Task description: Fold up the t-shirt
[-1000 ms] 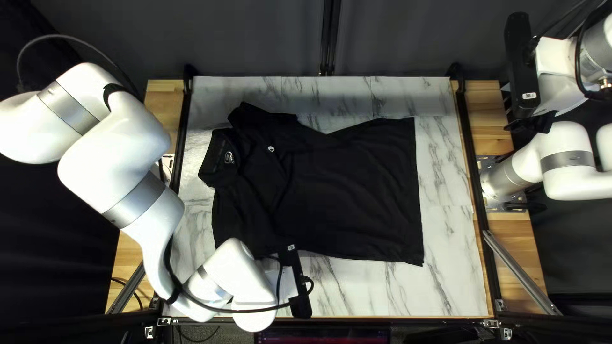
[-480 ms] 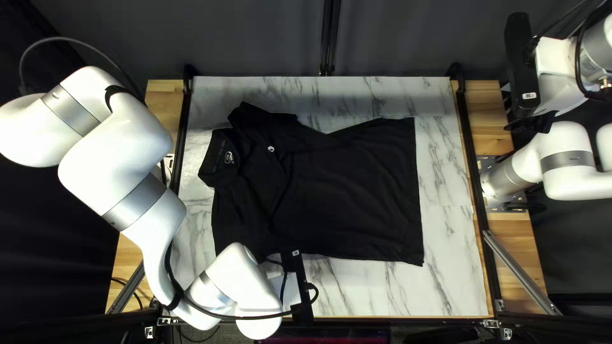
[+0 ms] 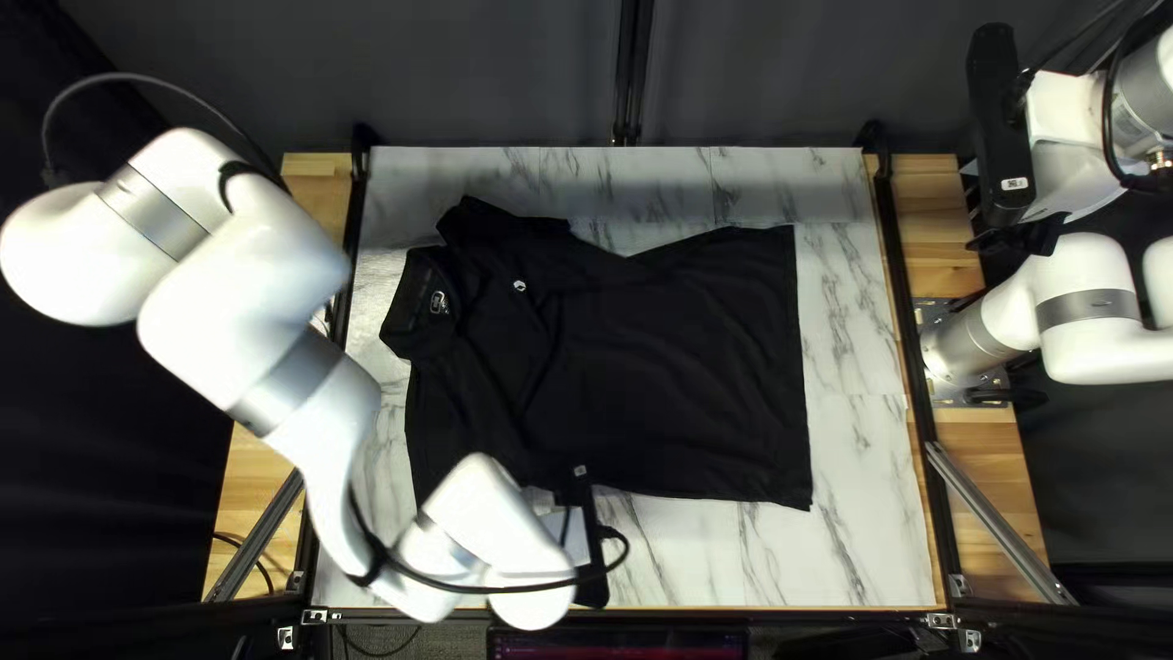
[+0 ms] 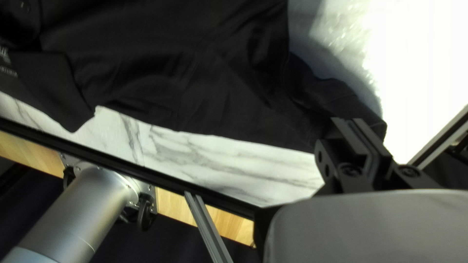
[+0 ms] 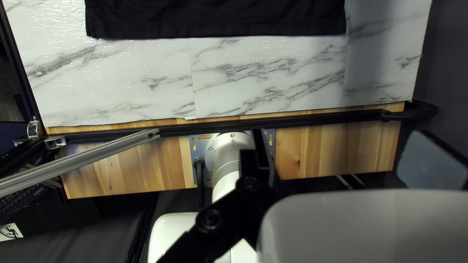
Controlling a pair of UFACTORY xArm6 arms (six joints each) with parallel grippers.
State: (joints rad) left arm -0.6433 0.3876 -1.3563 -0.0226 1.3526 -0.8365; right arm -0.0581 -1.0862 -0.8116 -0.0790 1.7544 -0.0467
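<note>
While shirt (image 3: pixel 635 367) lies spread on table (image 3: pixel 855 513), it looks light, limp; best pinched at sleeve (image 4: pixel 336 97) edge. Left gripper (image 4: pixel 347 120) closed, seemingly empty; right gripper (image 5: pixel 341 132) spread wide, away from cloth.

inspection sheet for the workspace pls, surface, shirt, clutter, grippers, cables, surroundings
surface: white marbled tabletop, near left part hidden by the left arm
job's things: black shirt laid out unfolded, wrinkled, collar toward the left arm's side
clutter: nothing seen on the tabletop
left tool: fingers look closed together, no cloth seen between them
right tool: away from the shirt, opening unclear
cables: black cable runs along the left arm's forward end
surroundings: dark curtain behind the tabletop
</note>
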